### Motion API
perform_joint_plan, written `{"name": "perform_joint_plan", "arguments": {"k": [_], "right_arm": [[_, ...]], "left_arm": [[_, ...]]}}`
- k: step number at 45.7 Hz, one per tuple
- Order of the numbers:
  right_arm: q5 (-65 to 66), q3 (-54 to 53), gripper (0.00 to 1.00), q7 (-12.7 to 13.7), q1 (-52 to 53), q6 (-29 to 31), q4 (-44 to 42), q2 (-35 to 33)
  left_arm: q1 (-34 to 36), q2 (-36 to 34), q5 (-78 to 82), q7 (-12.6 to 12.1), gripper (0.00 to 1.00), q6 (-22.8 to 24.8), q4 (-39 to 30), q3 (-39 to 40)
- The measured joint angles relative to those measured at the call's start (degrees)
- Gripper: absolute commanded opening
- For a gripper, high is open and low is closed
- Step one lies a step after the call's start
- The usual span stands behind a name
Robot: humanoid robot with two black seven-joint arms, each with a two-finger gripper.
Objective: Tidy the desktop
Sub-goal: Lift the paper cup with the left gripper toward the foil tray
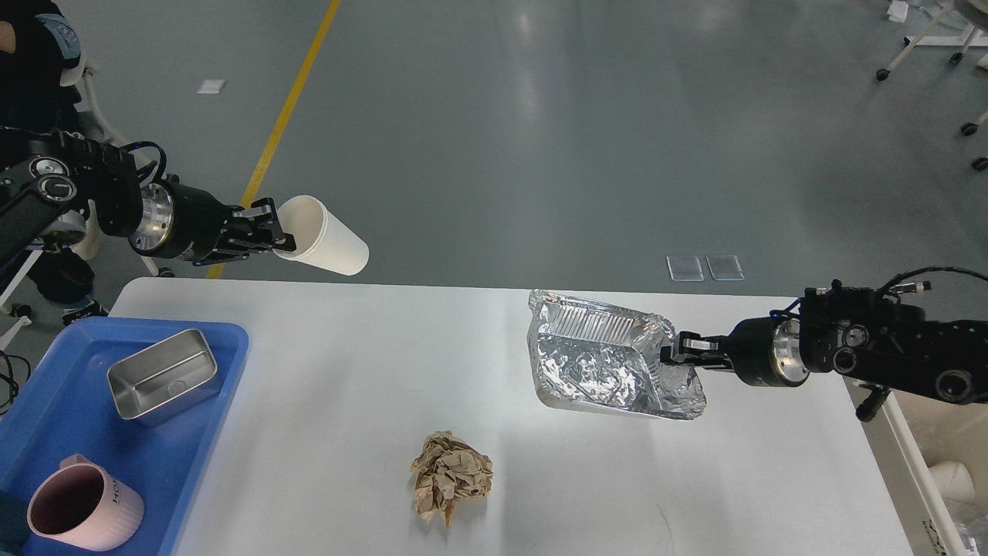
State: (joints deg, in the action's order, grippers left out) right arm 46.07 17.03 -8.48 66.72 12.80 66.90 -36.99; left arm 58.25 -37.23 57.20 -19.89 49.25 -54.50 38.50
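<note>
The white desktop (332,386) fills the lower half of the head view. My left gripper (278,232) is shut on the rim of a white paper cup (328,241) and holds it tilted in the air beyond the desktop's far left edge. My right gripper (679,350) is shut on the right rim of a crumpled foil tray (606,363), which is over the desktop right of centre. A crumpled ball of brown paper (450,475) lies on the desktop near the front, apart from both grippers.
A blue bin (46,401) at the left edge holds a steel box (162,373) and a pink mug (81,511). A cream-white bin (911,463) stands off the desktop's right edge with a white cup (953,475) inside. A person stands at far left.
</note>
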Motion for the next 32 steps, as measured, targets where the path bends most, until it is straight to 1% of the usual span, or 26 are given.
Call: {"name": "perform_joint_plan", "arguments": {"k": [6,11,18,21,26,32], "right_arm": [[-2.34,0.39,0.0,1.83,1.29,-0.22,-0.27,2.3],[-2.93,0.62,0.0,2.58,2.36,-0.23,-0.55,4.57],[-4.65,0.9,0.0,4.43,3.78,-0.23,-0.69,7.08],[-5.31,1.1,0.0,4.84,4.38,-0.23,-0.74,7.9],[-5.75,1.44,0.0,5.08,5.07,-0.23,-1.21,9.13],[-5.82,1.59,0.0,5.13,5.37,-0.24,-2.31,10.23]], "left_arm": [[2.59,-0.72,-2.01,-1.39,0.0,0.33,0.08,0.02],[4.74,-0.79,-3.38,-2.76,0.0,0.64,0.09,0.02],[7.88,-0.06,-4.15,-3.47,0.0,1.32,0.24,-0.42],[8.78,0.48,-4.18,-3.74,0.0,1.42,0.32,-0.67],[9.79,2.51,-4.2,-4.21,0.0,1.43,0.39,-0.86],[11.35,7.5,-4.37,-4.88,0.0,1.22,0.87,-1.15]]}}
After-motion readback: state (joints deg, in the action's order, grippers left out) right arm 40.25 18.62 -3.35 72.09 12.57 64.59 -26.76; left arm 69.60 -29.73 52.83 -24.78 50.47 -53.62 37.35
